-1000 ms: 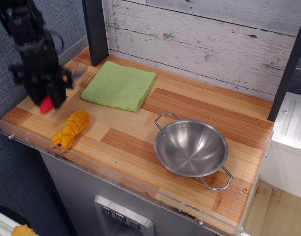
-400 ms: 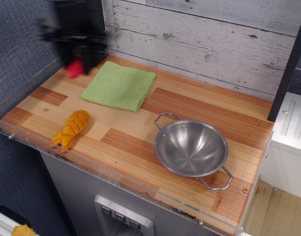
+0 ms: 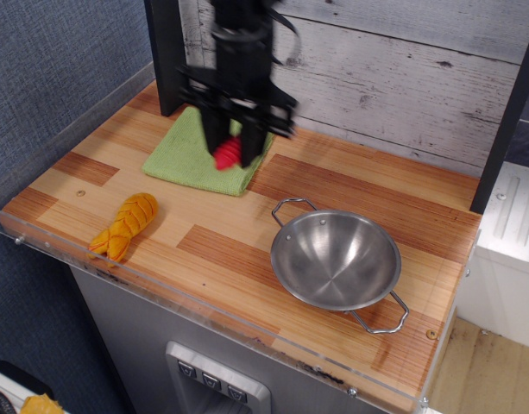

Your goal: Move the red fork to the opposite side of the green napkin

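My black gripper (image 3: pixel 231 142) hangs above the right part of the green napkin (image 3: pixel 182 158), a light green folded cloth at the back left of the wooden counter. It is shut on the red fork (image 3: pixel 229 153); only the red handle end shows below the fingers, and the tines are hidden inside the gripper. The fork is held in the air above the napkin's right edge, not touching it.
An orange-yellow ridged plush piece (image 3: pixel 125 225) lies near the front left edge. A steel bowl with two wire handles (image 3: pixel 336 260) sits at the right. A dark post (image 3: pixel 166 52) stands at the back left, a clear rail along the front.
The gripper, carrying the red fork, has moved from the left side of the counter across the back to above the napkin's right edge.
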Controlling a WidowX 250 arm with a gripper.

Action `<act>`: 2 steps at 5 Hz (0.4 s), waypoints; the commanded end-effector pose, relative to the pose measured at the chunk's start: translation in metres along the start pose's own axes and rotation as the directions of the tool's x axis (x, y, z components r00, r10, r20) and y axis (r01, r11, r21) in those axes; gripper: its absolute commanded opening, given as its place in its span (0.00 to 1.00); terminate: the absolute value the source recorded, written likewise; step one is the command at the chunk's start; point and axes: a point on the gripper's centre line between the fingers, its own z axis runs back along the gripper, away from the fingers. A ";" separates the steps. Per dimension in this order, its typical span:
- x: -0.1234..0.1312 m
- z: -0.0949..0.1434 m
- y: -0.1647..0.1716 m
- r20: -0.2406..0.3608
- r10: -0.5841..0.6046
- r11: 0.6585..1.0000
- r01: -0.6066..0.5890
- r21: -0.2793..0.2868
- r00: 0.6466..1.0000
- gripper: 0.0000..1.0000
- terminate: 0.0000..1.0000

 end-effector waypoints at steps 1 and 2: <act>0.008 -0.008 -0.017 -0.026 -0.015 1.000 0.015 -0.006 1.000 0.00 0.00; 0.008 -0.012 -0.010 -0.043 0.022 1.000 -0.023 -0.013 0.999 0.00 0.00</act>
